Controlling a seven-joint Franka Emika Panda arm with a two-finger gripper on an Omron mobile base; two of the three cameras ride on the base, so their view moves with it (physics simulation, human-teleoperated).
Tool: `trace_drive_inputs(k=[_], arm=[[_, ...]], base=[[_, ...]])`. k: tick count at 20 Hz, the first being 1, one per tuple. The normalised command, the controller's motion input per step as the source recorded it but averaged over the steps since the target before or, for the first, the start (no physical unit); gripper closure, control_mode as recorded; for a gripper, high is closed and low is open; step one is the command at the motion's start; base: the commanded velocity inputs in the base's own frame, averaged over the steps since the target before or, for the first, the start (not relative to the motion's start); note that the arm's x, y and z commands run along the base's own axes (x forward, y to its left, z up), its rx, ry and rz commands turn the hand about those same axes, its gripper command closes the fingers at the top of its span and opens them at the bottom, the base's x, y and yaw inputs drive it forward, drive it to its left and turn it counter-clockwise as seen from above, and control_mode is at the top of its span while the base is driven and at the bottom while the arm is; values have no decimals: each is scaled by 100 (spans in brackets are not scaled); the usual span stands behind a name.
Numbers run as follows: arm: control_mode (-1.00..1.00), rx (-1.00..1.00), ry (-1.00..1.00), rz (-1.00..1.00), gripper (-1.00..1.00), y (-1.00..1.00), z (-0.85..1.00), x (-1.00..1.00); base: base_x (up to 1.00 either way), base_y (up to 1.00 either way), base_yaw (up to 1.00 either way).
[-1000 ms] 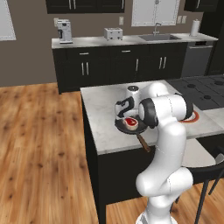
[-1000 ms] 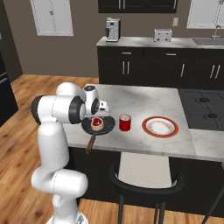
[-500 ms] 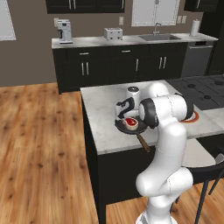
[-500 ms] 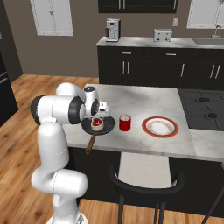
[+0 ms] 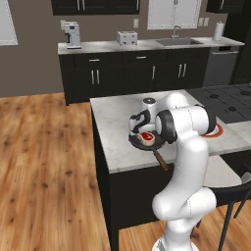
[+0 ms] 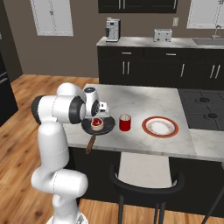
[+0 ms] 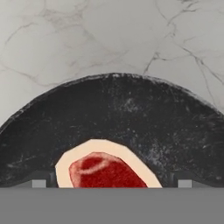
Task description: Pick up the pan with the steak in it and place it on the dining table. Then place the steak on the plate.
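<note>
On the dining table (image 6: 144, 98), toward its left end, the pan (image 6: 105, 127) is seen resting flat on the marble, its wooden handle (image 6: 90, 142) running back over the near edge. The steak (image 6: 96, 123) lies inside it — red, with a pale fat rim. Directly above the meat the gripper (image 6: 97, 117) is held, pointing down; in the hand view the steak (image 7: 104, 168) sits low between the two dark fingertips (image 7: 38, 183), which stand at the outer edges of the picture, so the jaws are spread wide and nothing is held.

Just to the right of the pan a red cup (image 6: 124, 122) stands upright, close to the pan's rim but apart from it. Further right the plate (image 6: 160, 126) lies bare, well clear of the cup.

The first half of the task is judged done, since the pan is already on the table; the step in hand is taken to be the pick of the steak. What the next move calls for is a straight descent until the fingers bracket the slab, then a close across its narrow width — without scraping the pan floor. In the carry to the plate, the cup lying between would have to be cleared, so height is needed before travel.

From the left base view the pan (image 5: 147, 142) and steak (image 5: 146, 137) are partly masked by the arm.
</note>
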Motion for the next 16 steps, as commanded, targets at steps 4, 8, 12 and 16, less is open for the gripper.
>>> trace_drive_inputs(k=[4,8,12,16], arm=[[-100,0,0,0,-100,0,-20,-7],[-100,0,0,0,-100,0,-18,-9],[-100,-2,0,0,-100,0,-31,-17],[-100,-5,0,2,-100,0,-51,-21]], base=[[0,0,0],[0,0,0],[0,0,0],[0,0,0]])
